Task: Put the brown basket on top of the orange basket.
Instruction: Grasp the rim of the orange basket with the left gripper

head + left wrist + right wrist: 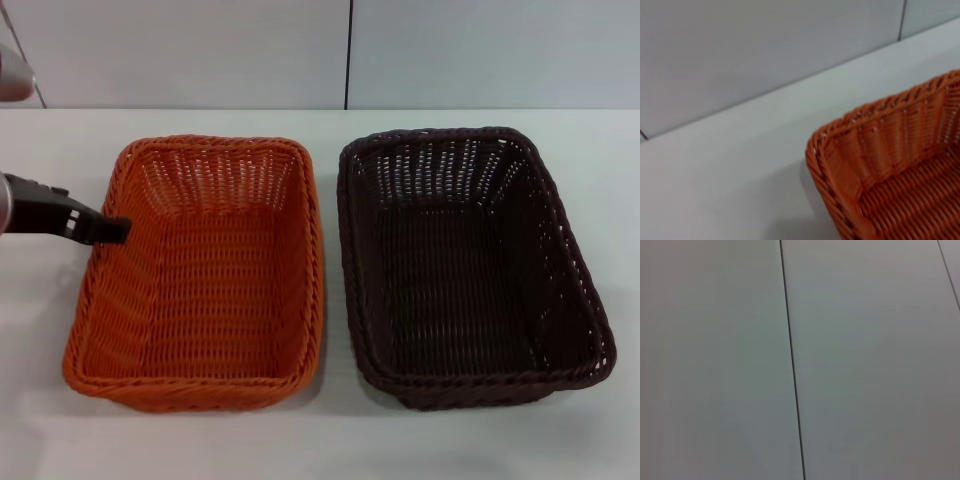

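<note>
The orange basket (205, 275) sits on the white table at the left in the head view. The brown basket (465, 265) sits beside it on the right, a narrow gap between them. Both are empty and upright. My left gripper (110, 230) reaches in from the left edge, its dark tip at the orange basket's left rim. The left wrist view shows one corner of the orange basket (890, 160). My right gripper is out of view; its wrist view shows only wall panels.
The white table (330, 440) runs to a grey panelled wall (200, 50) at the back. Bare table lies in front of and behind both baskets.
</note>
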Controlling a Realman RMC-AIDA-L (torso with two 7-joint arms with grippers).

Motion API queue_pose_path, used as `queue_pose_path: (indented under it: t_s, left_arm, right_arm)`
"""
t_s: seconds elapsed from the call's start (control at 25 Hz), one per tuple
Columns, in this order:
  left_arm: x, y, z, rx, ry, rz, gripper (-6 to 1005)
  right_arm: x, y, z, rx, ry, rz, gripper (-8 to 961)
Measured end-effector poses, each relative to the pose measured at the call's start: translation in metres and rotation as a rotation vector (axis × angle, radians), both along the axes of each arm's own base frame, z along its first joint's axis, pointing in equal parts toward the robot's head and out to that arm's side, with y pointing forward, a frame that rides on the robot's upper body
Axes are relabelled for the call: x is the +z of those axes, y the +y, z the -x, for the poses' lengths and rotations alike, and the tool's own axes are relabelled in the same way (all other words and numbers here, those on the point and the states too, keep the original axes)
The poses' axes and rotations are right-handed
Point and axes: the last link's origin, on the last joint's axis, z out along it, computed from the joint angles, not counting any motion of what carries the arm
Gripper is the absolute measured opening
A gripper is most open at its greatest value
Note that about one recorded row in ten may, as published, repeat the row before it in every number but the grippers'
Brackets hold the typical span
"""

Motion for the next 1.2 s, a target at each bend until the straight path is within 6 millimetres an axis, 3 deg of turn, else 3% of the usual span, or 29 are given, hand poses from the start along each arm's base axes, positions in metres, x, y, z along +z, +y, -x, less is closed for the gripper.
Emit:
queue_pose_path:
  t_s: [0.72,1.08,1.2]
  left_arm:
    - [-0.036,0.021,0.032,0.13,0.009,0.097,719]
    - [-0.028,0.024,0.023,0.092,0.069,0.081,705]
    - [-0.029,0.025,0.023,0.091,0.071,0.084,627]
  right_arm:
    - [0.0,0.0,-0.001,-0.003,-0.006,0.004,722]
    - [0.002,0.0,-0.002,-0.002,-0.012,-0.003,722]
    - [0.003,0.0,-0.002,-0.002,-0.016,-0.004,723]
